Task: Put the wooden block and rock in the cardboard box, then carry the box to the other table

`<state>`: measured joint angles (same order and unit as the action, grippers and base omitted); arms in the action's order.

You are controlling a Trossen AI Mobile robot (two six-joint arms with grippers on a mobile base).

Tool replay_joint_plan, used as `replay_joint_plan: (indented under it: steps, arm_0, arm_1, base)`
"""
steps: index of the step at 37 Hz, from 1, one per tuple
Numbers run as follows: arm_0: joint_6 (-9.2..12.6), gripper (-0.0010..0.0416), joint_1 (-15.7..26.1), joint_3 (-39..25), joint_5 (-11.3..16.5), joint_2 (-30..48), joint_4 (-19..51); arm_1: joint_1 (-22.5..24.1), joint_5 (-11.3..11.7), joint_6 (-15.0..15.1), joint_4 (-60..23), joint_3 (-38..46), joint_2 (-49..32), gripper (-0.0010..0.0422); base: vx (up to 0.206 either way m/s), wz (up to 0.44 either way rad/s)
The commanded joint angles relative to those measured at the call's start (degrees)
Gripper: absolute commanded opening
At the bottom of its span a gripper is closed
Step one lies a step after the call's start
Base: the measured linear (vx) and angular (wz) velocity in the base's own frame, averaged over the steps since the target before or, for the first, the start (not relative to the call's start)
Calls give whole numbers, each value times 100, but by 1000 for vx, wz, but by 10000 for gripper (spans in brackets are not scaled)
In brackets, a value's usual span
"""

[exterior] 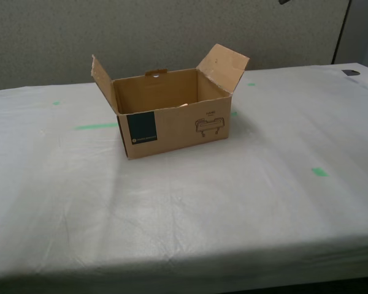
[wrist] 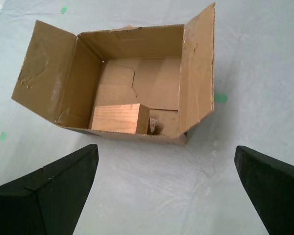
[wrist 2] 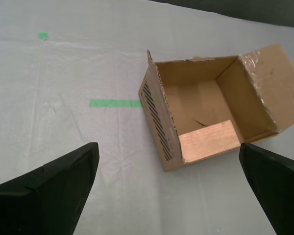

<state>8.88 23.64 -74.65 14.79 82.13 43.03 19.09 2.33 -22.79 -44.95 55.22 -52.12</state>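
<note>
In the exterior view the box (exterior: 172,116) stands open on the white-clothed table (exterior: 245,196), toward its far edge, long side and blue label facing the camera, with green tape marks (exterior: 95,127) around it. The second wrist view shows my second tool (wrist 2: 169,188) released, apart from the box. In the first wrist view my first tool (wrist: 166,188) is released too; the block (wrist: 119,118) lies against the box's near wall, the rock (wrist: 153,125) just beside it.

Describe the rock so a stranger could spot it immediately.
Find the open cardboard box on the white cloth-covered table. Inside, by one wall, lies a pale wooden block. The rock sits right beside it: smaller, darker, rough and speckled where the block is smooth and square.
</note>
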Motion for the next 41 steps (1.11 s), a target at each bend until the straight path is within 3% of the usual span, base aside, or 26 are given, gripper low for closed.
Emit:
replay_joint_plan:
  steps: [1,13,41]
  arm_0:
    - [39,387,4,387,-15,-348,-151]
    - [52,387,4,1019,-11,-1003,-234]
    - [52,387,4,1082,-11,-1060,-229]
  arm_1:
    - [2,153,133,7,-188,79,391]
    - [9,184,398,87,-629,197,391]
    - [7,157,396,-15,-632,223,391]
  base:
    - [0,0]
    - [0,0]
    - [0,0]
